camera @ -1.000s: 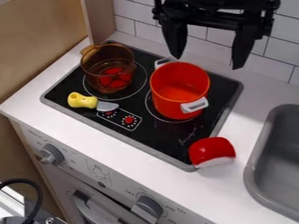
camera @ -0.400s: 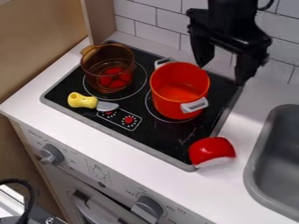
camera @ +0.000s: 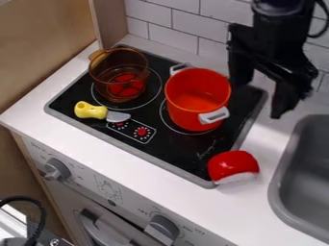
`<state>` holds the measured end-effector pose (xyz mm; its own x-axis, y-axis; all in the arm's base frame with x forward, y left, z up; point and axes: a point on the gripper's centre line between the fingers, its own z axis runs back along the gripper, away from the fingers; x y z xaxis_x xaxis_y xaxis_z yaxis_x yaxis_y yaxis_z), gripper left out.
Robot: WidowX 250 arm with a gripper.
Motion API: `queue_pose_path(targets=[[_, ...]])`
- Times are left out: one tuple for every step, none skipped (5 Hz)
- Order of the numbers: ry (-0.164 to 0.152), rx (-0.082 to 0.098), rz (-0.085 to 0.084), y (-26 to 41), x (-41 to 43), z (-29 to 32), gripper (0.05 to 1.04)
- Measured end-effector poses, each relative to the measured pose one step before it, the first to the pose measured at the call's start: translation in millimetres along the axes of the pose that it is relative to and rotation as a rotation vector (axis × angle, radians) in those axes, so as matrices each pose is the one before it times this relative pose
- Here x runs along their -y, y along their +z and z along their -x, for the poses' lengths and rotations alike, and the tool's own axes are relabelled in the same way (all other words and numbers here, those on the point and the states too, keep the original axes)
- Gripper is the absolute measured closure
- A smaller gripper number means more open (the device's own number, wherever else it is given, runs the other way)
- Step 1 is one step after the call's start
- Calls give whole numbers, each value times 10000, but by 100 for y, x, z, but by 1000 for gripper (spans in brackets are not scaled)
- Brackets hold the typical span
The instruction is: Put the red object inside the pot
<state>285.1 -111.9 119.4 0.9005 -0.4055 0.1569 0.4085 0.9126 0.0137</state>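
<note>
Leftmost, roughly, a black cable (camera: 42,214) curves at the near corner, and a round gray knob (camera: 56,169) sits on the oven front. Next comes the cooktop (camera: 72,97), black with a gray rim, set into the white counter (camera: 38,108). At its far left stands a see-through amber pot (camera: 101,72), upright, with red shapes showing through it. Just on the near side of that pot lies a toy knife (camera: 91,110), its yellow handle to the left and its gray blade to the right. To the right, the orange-red pot (camera: 193,114) stands upright on the cooktop, open at the top, with two white handles. The red object (camera: 231,164), rounded and white along its near underside, rests outside that pot, at the cooktop's near right corner. The gripper (camera: 258,100) hangs right of the orange-red pot, on the far side of the red object, its jaws spread apart with nothing between them. Rightmost is the gray sink (camera: 277,180).
</note>
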Motion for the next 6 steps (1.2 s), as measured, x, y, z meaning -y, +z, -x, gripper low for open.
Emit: queue_pose_path(targets=[[-249, 113, 77, -354, 1295, 2, 85], [-269, -88, -237, -1092, 576, 814, 85], [-359, -138, -12, -1135, -7, 1004, 85], [-289, -79, 93, -1092, -409, 977, 85], [-263, 312, -38, -440, -778, 611, 85], [-189, 195, -10, -922, -767, 756, 85]])
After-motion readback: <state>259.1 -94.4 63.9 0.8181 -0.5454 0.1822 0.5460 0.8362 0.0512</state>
